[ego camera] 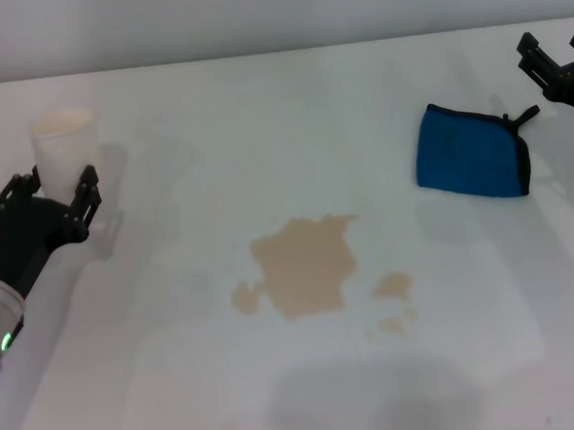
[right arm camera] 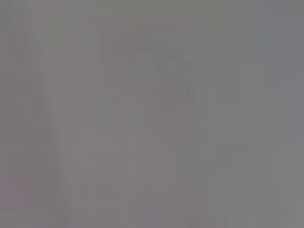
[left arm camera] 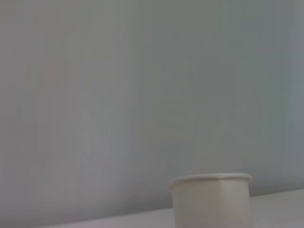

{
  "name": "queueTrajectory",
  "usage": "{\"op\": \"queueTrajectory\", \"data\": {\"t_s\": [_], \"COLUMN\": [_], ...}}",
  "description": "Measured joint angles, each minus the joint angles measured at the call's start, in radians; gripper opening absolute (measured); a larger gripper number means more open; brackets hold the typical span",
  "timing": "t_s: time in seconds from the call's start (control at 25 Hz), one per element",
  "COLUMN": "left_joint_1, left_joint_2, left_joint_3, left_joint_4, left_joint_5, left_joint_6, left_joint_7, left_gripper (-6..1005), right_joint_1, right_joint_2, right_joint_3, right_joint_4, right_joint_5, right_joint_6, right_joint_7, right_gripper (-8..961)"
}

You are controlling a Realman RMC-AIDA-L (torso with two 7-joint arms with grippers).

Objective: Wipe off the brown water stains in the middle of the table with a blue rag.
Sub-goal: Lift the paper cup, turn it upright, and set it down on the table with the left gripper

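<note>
Both grippers sit at the sides of the table, with the wide white middle open between them. Nearest the camera the tabletop is bare and smooth, crossed only by a soft grey shadow. Beyond that lie the brown water stains: one large, flat, tan blotch with ragged edges, a small lobe at its left, and a few little spots just to its right. They are well apart from both arms.

Farther back on the left, the left gripper has its black fingers spread around a white paper cup, one finger on each side of the cup's lower wall; whether they touch it cannot be told. The cup stands upright near the table's left edge, and its inside cannot be made out clearly.

On the right, the blue rag lies flat, a roughly square folded cloth with black edging and a short black loop at its far right corner. Just past that loop, at the table's right edge, the right gripper hangs with its fingers apart, holding nothing.
</note>
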Motion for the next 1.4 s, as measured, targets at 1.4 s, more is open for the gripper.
{"op": "queueTrajectory", "data": {"t_s": [1.4], "left_joint_1": [0.058], "left_joint_2": [-0.001], "left_joint_3": [-0.003], "left_joint_4": [0.081], "left_joint_5": [-0.074], "left_joint_6": [-0.139], "left_joint_7": [0.003], "left_gripper": [801], "right_joint_1": [-0.02], "right_joint_2": [0.0], "right_joint_3": [0.0], "right_joint_4": [0.002], "right_joint_5": [0.012], "right_joint_6": [-0.008], "right_joint_7": [0.008], "right_gripper": [829]}}
